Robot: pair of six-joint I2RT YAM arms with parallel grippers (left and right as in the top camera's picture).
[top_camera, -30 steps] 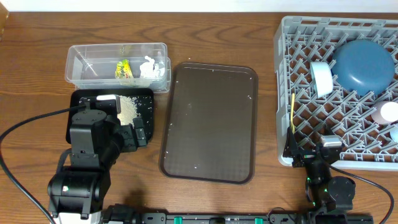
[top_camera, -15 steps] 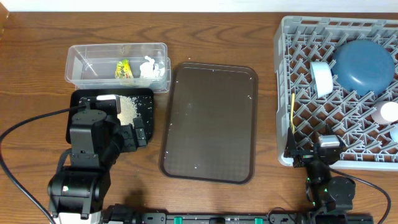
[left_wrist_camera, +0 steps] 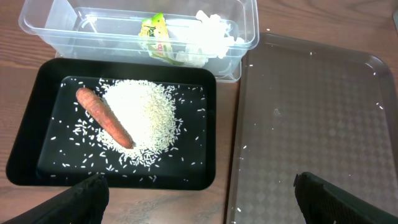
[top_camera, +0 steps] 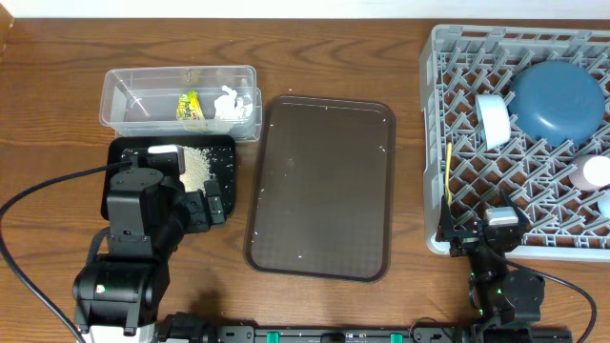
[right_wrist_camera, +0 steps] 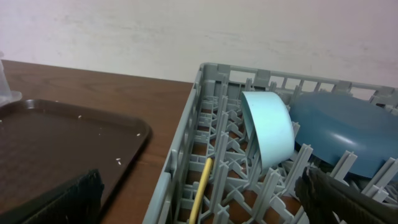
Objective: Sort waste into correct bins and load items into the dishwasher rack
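Observation:
The clear tub (top_camera: 179, 95) holds the snack wrapper (left_wrist_camera: 157, 34) and the white tissue (left_wrist_camera: 208, 40). The black tray (left_wrist_camera: 31, 137) holds the carrot (left_wrist_camera: 104, 117) and a heap of rice (left_wrist_camera: 146, 115). My left gripper (left_wrist_camera: 199, 199) is open and empty, just in front of the black tray. The grey rack (top_camera: 457, 57) holds the dark blue bowl (top_camera: 558, 103), the light blue cup (right_wrist_camera: 267, 134), the yellow spoon (right_wrist_camera: 202, 186) and a pale pink cup (top_camera: 589, 173). My right gripper (right_wrist_camera: 202, 199) is open and empty at the rack's front left corner.
The large dark brown serving tray (top_camera: 322, 186) lies between the bins and the rack, with a few stray rice grains on it. The left arm's cable loops over the table at front left. A small pale item (top_camera: 604, 203) shows at the rack's right edge.
The right wrist has stayed still at the rack's front edge. Nothing has moved.

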